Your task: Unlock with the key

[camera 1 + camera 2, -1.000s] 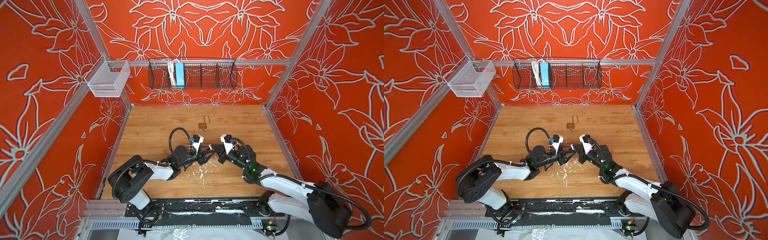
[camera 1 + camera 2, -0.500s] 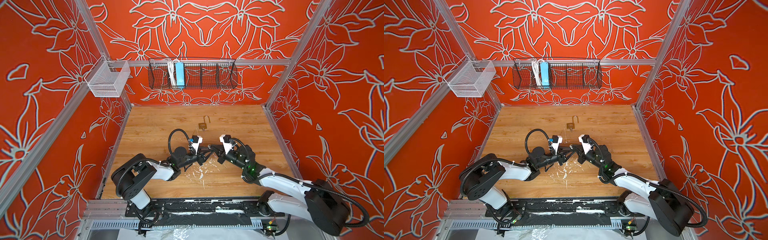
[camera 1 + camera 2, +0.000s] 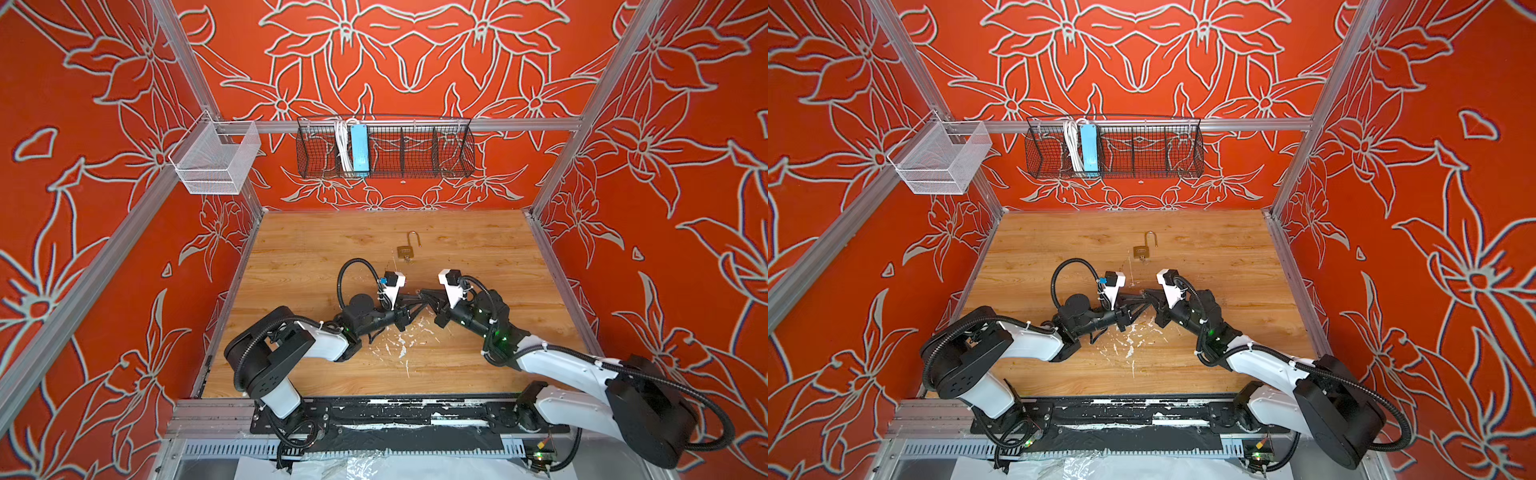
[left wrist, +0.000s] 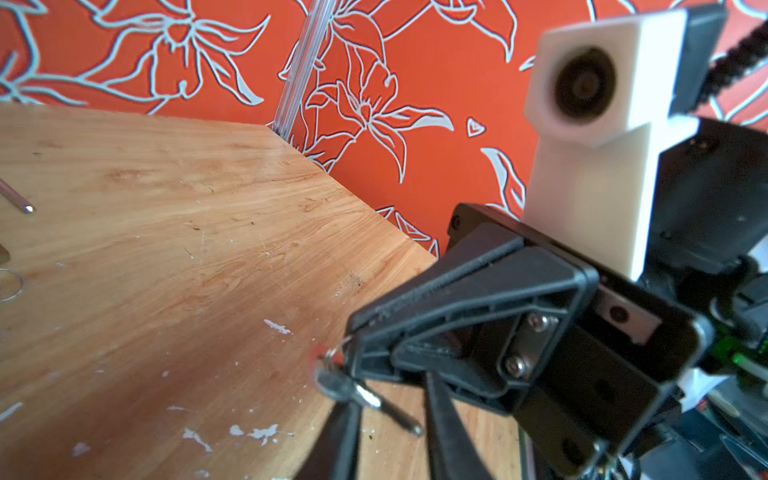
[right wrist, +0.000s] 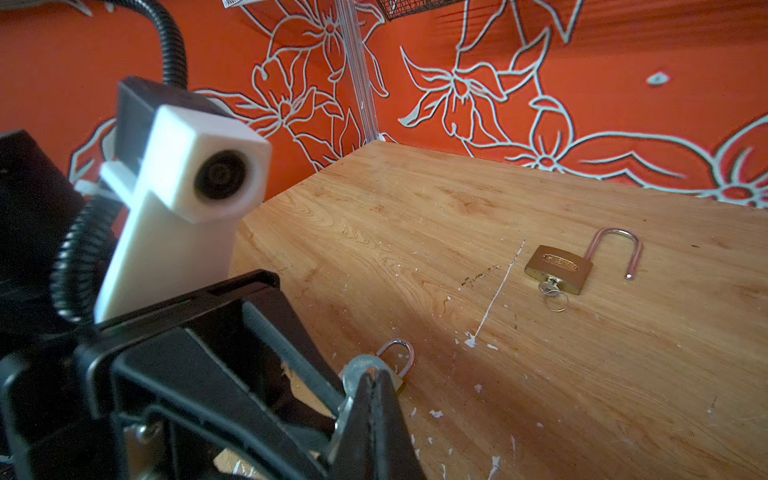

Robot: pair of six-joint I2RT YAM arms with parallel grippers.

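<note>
My right claw [image 5: 374, 392] is clamped tight on the key [image 5: 361, 368], small padlock [image 5: 398, 360] on the table well below, about mid-table. My left claw [image 4: 392, 409] is narrow, fingers [image 4: 340, 436] either side of a bit of metal [image 4: 370, 397], honestly can't tell if it's gripping anything. The big padlock [image 5: 557, 268] lies open on the table [image 5: 415, 208] nearer the back wall [image 3: 415, 62], second key [image 5: 550, 287] stuck in it.

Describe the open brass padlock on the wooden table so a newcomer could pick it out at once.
Start at the wooden tabletop walled in red flower-patterned panels and look to its middle, towards the back. There the big brass padlock lies flat, a key in its base; unlike the other brass padlock nearer the front, its silver shackle is swung open.
</note>
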